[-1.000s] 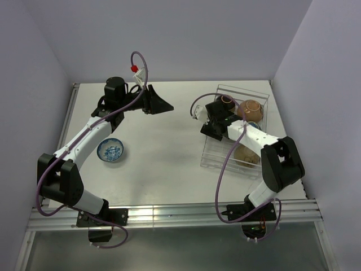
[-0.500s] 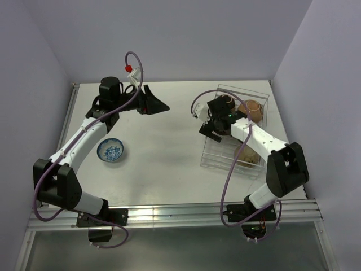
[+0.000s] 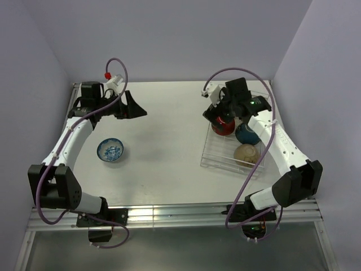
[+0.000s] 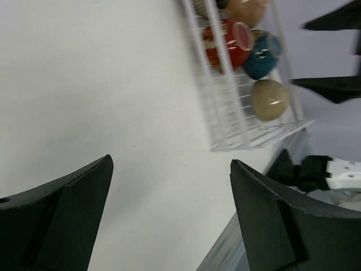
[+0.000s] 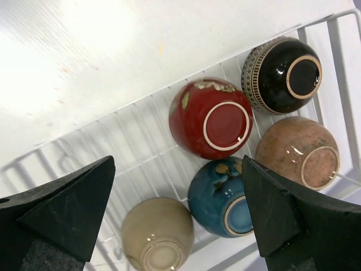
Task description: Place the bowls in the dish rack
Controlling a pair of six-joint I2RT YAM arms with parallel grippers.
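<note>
My right claw (image 5: pixel 177 161) hangs above the dish rack (image 5: pixel 121 141), near its far left corner. Its fingers are spread wide with nothing between them. Below it, five bowls sit mouth-down on the rack's thin ribs with their foot rings up. A red bowl (image 5: pixel 211 117) lies against the rack's left side. A dark blue bowl (image 5: pixel 220 204) is pressed close beside it, toward the rack's right wall. A cream bowl (image 5: pixel 157 232) sits just beside the blue one, toward the rack's near end. A black bowl (image 5: pixel 282 74) with a patterned band and a pinkish-brown bowl (image 5: pixel 298 152) sit side by side toward the rack's far end (from overhead my own arm hides those two). I cannot tell whether neighbouring bowls actually touch or only crowd each other.

My left claw (image 4: pixel 170 162) is released as well, fingers wide apart and gripping nothing. It hovers over the white table (image 3: pixel 163 141), well to the left of the rack and pointing toward it.

The sixth bowl, a blue-patterned white bowl (image 3: pixel 111 150), is outside the rack. It stands mouth-up on the table, well apart from the rack's left wall and about level with its near end. Neither claw touches it.
</note>
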